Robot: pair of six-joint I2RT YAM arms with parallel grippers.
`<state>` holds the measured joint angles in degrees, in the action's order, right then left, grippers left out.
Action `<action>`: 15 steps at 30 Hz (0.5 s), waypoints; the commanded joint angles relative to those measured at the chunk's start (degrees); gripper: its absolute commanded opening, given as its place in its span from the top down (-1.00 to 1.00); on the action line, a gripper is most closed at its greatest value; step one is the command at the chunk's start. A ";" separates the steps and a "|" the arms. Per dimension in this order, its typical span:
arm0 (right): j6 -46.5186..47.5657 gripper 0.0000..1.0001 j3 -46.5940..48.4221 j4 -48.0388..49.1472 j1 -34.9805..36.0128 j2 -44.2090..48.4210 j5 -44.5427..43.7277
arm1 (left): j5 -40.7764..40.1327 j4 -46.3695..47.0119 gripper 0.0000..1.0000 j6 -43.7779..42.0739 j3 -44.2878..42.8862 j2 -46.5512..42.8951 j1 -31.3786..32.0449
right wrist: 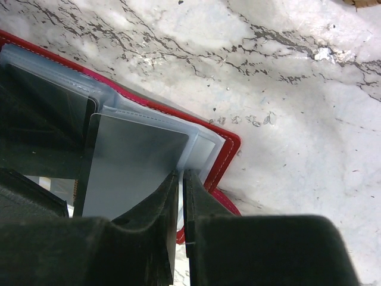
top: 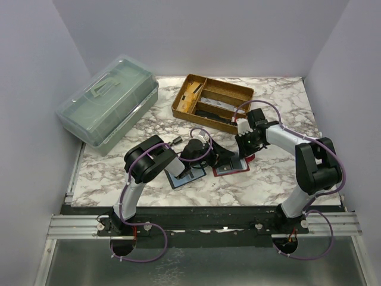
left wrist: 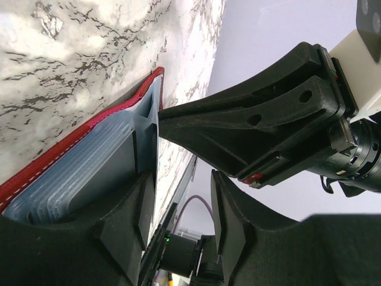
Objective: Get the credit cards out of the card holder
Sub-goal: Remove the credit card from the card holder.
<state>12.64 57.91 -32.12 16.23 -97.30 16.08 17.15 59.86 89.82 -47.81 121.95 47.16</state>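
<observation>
The right pincer [right wrist: 180, 177] is all but closed, with only a thin slit between its black fingers. Its tips nip the free edge of a clear plastic sleeve [right wrist: 199, 146], low in the middle of the right wrist view. Inside that sleeve lies a dark grey credit card [right wrist: 134, 173], its lower right corner just beside one fingertip. Whether the card itself is caught in the nip or only the plastic, I cannot tell. To the left of it a second sleeve shows another dark panel, partly in shadow. Both sleeves belong to the red card holder [right wrist: 233, 143], which lies open and flat on the desk [right wrist: 286, 77], its stitched rim running from the upper left down to the centre.

The left pincer [left wrist: 181, 179] stands about half open with nothing between its fingers. In the left wrist view, the finger at the lower left lies over the holder's fanned pale sleeves and seems to rest on them. The right pincer's tips come in from the upper right and meet a raised sleeve at the centre.

In the top view the two pincers meet over the holder at the middle of the marbled desk. A blue-grey rectangle [top: 187, 177] lies just left of it, partly under the left arm. A wooden tray [top: 238, 90] with compartments sits at the upper centre, and a lidded green plastic box [top: 110, 104] at the upper left.
</observation>
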 commanded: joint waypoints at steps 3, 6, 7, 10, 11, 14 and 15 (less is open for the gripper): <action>-0.26 0.76 -2.96 2.89 0.82 -0.23 -3.86 | -0.80 -4.92 0.03 -0.58 1.46 2.33 0.08; -0.34 0.77 -3.21 3.15 0.96 -0.96 -4.11 | -0.80 -4.92 0.03 -0.59 1.41 2.32 0.08; -0.34 0.77 -3.30 3.34 1.25 -1.23 -4.69 | -0.80 -4.92 0.03 -0.61 1.43 2.33 0.08; -0.34 0.74 -4.06 4.30 2.35 -2.02 -6.88 | -0.89 -4.97 0.03 -0.61 1.42 2.40 0.07; -0.34 0.73 -4.35 4.77 2.73 -2.24 -7.65 | -0.89 -4.93 0.03 -0.68 1.34 2.40 0.07; -0.59 0.69 -4.53 5.34 3.70 -2.84 -8.66 | -0.89 -4.92 0.03 -0.61 1.38 2.41 0.08; -0.68 0.67 -4.52 5.38 4.03 -3.08 -8.88 | -0.89 -4.92 0.03 -0.58 1.35 2.41 0.06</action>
<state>12.03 56.69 -30.02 18.46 -96.62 11.55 17.15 59.86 89.86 -47.81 121.95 47.16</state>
